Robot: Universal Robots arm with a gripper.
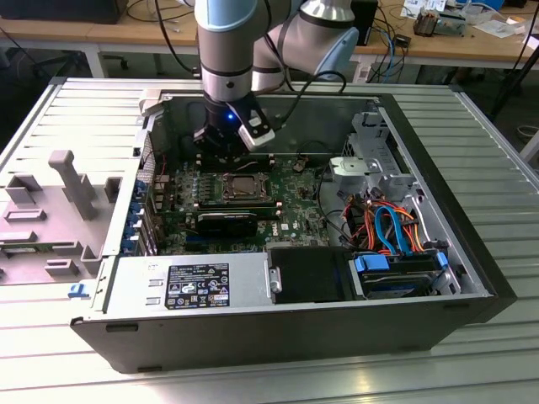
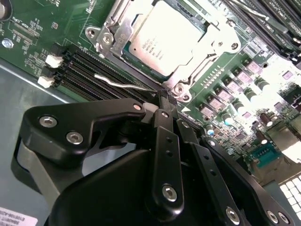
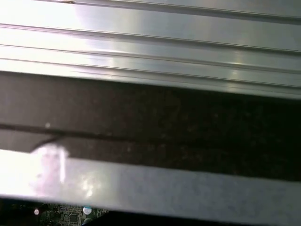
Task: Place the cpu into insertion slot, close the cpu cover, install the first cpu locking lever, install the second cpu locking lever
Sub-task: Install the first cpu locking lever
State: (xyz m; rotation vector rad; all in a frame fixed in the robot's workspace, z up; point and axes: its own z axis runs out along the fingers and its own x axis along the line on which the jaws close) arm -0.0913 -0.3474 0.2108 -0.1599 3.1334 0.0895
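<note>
Silver-topped square cpu [image 2: 162, 40] sits in the silver-rimmed insertion slot [image 2: 207, 35] on the green circuit board [image 2: 33, 23], framed by the thin silver metal cpu cover [image 2: 117, 33] lying flat around it; a thin bent wire lever [image 2: 117, 81] lies across the long black memory slots [image 2: 94, 70] just beside the socket. Black gripper [image 2: 165, 100] hovers with its fingertips pressed together at the socket's edge, pinching nothing that I can make out; in the exterior view it hangs inside the open grey computer case [image 1: 472, 244], just behind the socket.
</note>
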